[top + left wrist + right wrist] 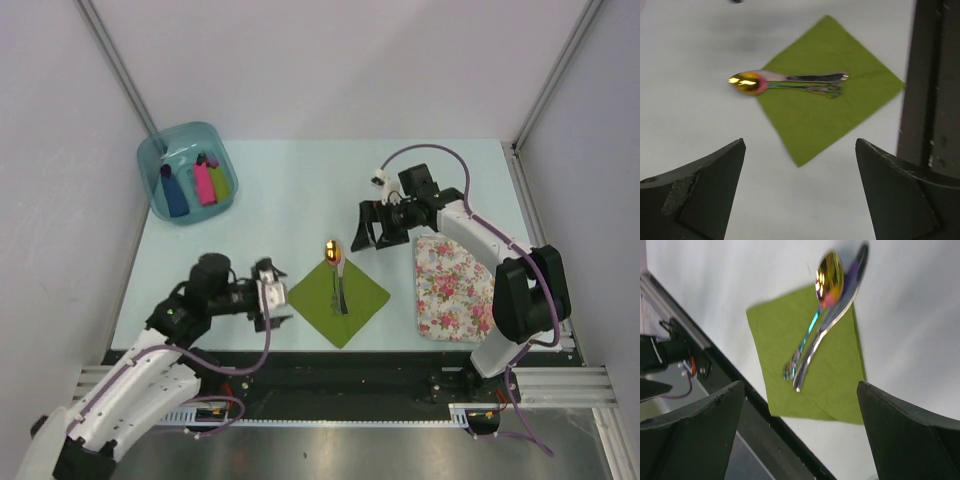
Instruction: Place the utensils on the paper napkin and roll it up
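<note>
Left claw (pixel 274 296) and right claw (pixel 372 238) both hang released, utensils (pixel 338 272) lying between them on the paper napkin (pixel 355 302), so placing looks done, rolling's left.

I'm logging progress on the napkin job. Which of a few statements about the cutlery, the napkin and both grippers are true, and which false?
1. The utensils lie on the paper napkin. True.
2. The paper napkin is already rolled up. False: it lies flat and unrolled on the table.
3. The left gripper holds one of the utensils. False: it is open and empty, beside the napkin.
4. The right gripper is open. True.
</note>
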Available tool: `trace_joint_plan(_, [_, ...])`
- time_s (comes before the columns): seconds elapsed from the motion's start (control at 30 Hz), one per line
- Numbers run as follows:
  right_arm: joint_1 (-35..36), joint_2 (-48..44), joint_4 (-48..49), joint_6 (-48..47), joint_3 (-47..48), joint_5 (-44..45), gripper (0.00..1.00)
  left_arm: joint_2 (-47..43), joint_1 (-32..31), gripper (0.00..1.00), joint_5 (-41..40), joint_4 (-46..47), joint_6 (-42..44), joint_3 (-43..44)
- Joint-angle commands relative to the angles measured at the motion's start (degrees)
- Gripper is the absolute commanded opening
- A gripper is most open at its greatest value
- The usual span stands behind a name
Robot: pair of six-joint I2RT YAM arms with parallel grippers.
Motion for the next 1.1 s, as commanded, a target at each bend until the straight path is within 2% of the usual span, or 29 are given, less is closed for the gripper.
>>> trace_joint_plan(0.0, [-1.92, -0.32, -0.02, -5.87, -6.13, -13.19, 1.00, -1.46, -19.06, 0.90, -13.60, 5.79, 9.14, -6.67])
trace_joint_plan(0.07, [-2.62, -0.94, 1.30, -5.96, -8.93, -14.42, 1.00, 1.34, -24.80, 0.79, -16.34, 8.53, 7.65, -8.87])
trace_joint_plan(0.1, [-2.97, -1.29, 2.17, -5.78, -9.47, -14.25, 1.00, 2.58, -30.49, 0.75, -17.57, 11.51, 7.20, -9.49])
trace_joint_plan(0.2, [-3.77, -1.38, 2.18, -5.96, -9.92, -15.04, 1.00, 7.67, -40.08, 0.68, -21.88, 18.70, 6.23, -12.38])
trace_joint_plan(0.33, [-4.21, -0.42, 2.27, -5.61, -10.09, -15.74, 0.97, 14.70, -47.50, 0.63, -26.98, 29.44, 5.97, -14.32])
trace_joint_plan(0.4, [-4.38, 0.02, 2.62, -5.25, -10.18, -15.83, 0.96, 19.69, -50.13, 0.57, -28.57, 33.74, 5.62, -14.15])
trace_joint_plan(0.47, [-4.82, 0.90, 2.80, -4.64, -10.01, -16.44, 0.95, 23.57, -51.81, 0.50, -30.14, 36.13, 5.09, -13.36])
trace_joint_plan(0.63, [-5.26, 2.05, 2.80, -3.93, -9.39, -18.11, 0.94, 32.89, -56.12, 0.45, -34.55, 45.36, 3.25, -12.83])
trace_joint_plan(0.9, [-5.53, 1.08, 4.64, -2.53, -10.80, -18.82, 0.95, 36.07, -56.91, 0.45, -36.13, 48.27, 2.97, -13.01])
trace_joint_plan(1.07, [-5.79, 1.08, 5.34, -2.09, -11.15, -19.08, 0.95, 38.62, -57.00, 0.40, -36.74, 47.83, 4.21, -12.39])
